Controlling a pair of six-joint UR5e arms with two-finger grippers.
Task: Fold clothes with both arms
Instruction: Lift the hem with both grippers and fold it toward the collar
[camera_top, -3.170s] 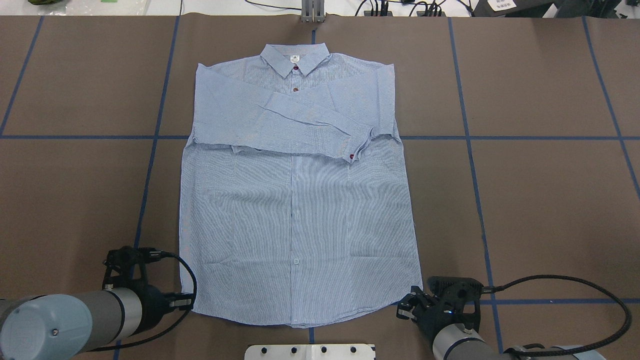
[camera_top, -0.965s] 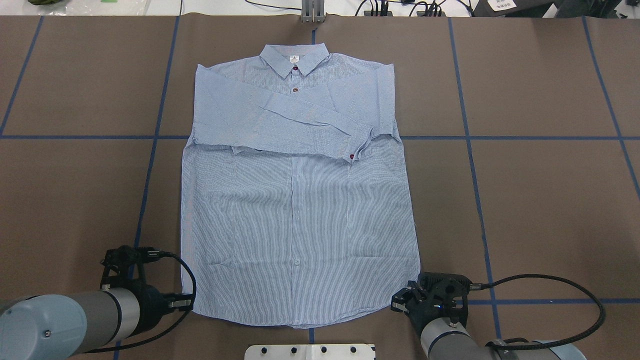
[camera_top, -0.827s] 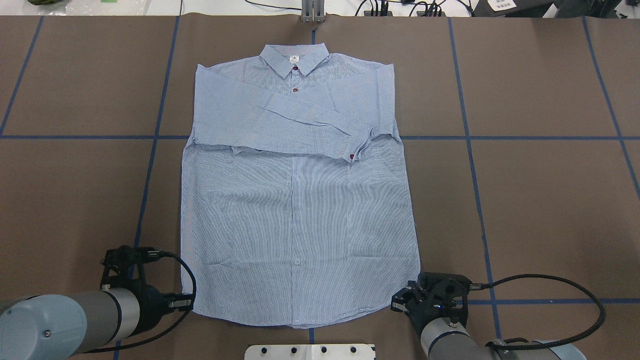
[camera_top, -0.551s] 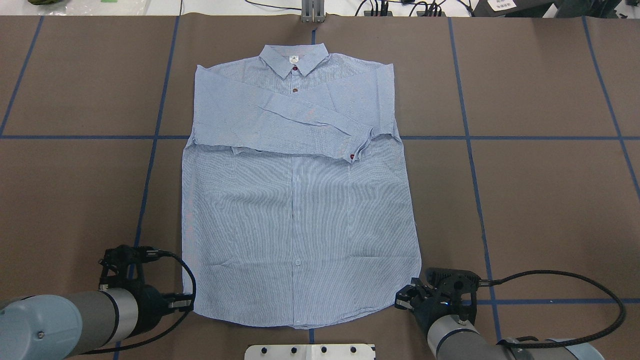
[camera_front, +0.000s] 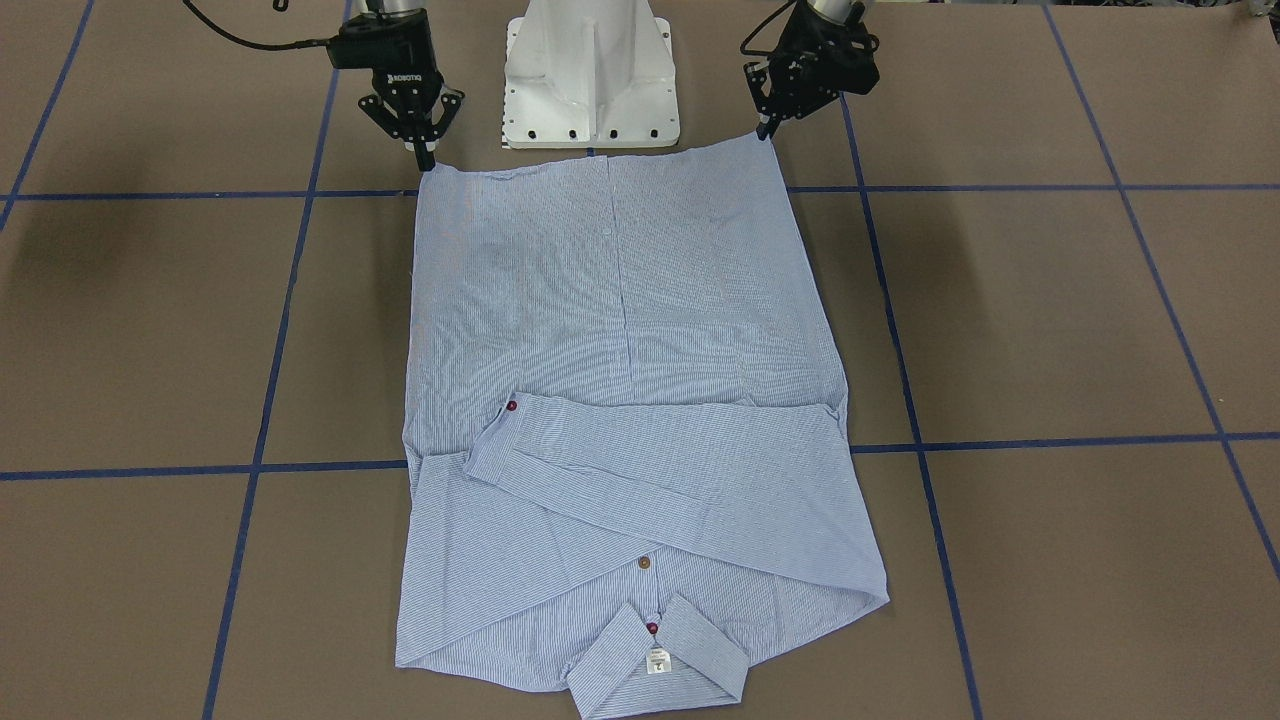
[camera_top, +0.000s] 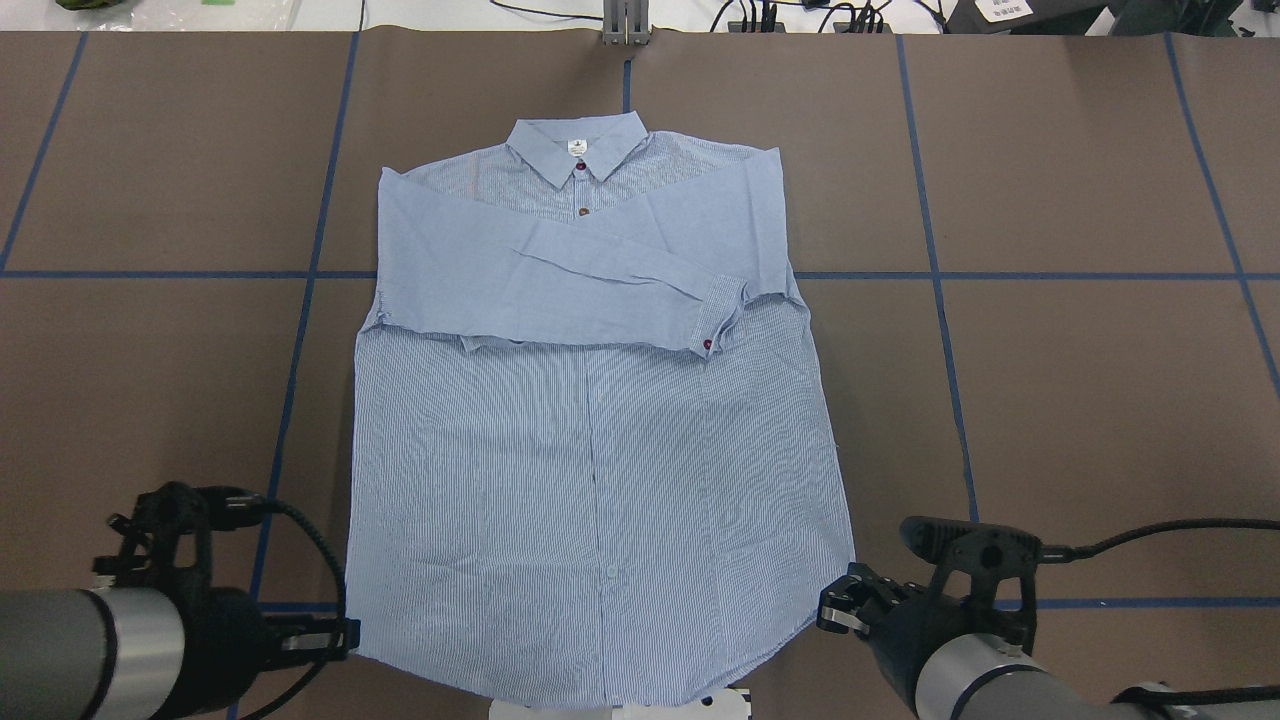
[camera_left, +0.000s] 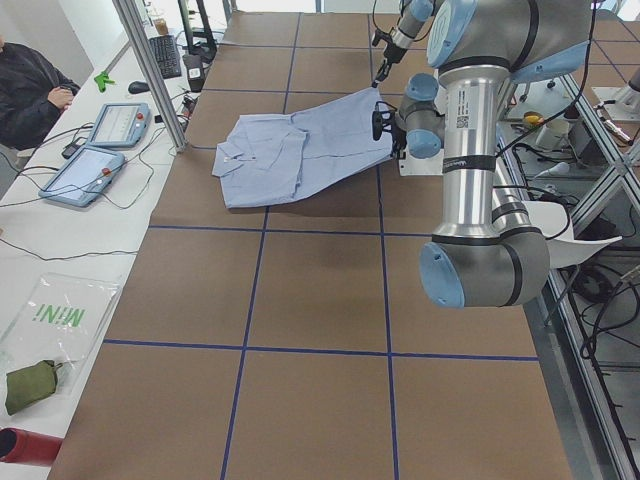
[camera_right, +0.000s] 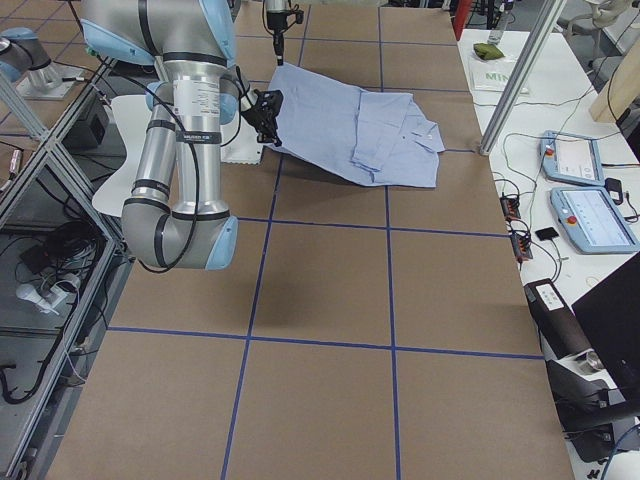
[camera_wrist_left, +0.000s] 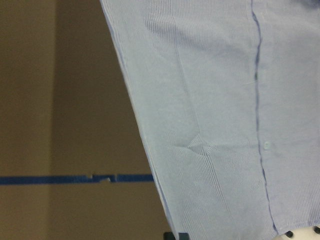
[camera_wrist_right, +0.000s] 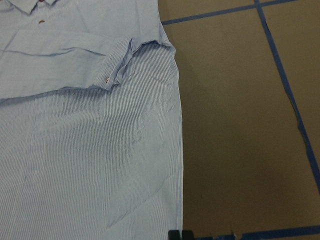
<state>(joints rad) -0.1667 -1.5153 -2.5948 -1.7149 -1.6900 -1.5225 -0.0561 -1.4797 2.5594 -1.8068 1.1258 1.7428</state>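
Hem of the shirt now raised off the desk; collar end lies flat. Left tool and right tool each clenched, it seems, on a hem corner. Bottom-to-collar fold looks underway.

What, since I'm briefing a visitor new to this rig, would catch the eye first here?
The striped shirt lies front up in the middle of the brown table, sleeves folded across its chest, collar away from the robot. The left gripper and right gripper each pinch a hem corner, holding that edge off the table.
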